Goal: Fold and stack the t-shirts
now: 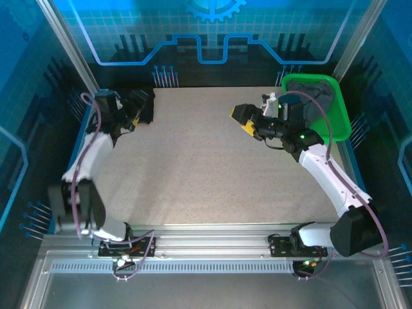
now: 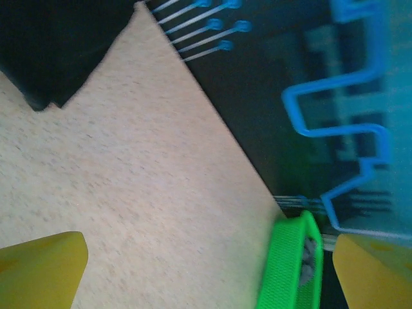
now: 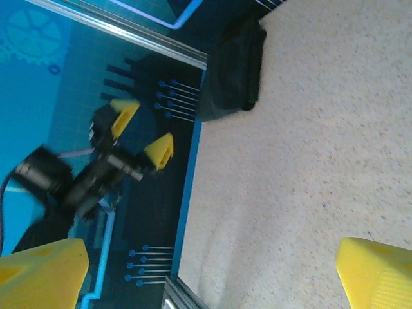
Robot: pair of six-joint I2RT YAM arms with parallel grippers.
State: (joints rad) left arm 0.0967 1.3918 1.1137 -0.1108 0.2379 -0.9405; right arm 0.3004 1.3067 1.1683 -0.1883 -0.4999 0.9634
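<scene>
Noted: black t-shirt (image 1: 145, 103) lay as a small dark bundle at the far-left corner of the table (image 1: 193, 174), apparently already folded. The left gripper (image 1: 134, 111) hung close by it; in its wrist view the jaws stood wide apart with nothing between them. The dark grey t-shirt (image 1: 320, 96) sat bunched inside the green basket (image 1: 340, 122) at the far-right corner, not yet taken out. The right gripper (image 1: 243, 120) hovered over the table just left of the basket, jaws wide apart and empty, pointing toward the table's left side (so away from the cloth it would need). Key relation: the dark grey t-shirt lay to the right of and behind the right gripper, near that arm's wrist. The right arm was by far the nearer, the left gripper being well apart across the table. Judgement: one shirt done, one to go. The next move would call for the right gripper to swing back toward the basket and reach down into it. The shirt's long axis could not be told, crumpled as it was.
</scene>
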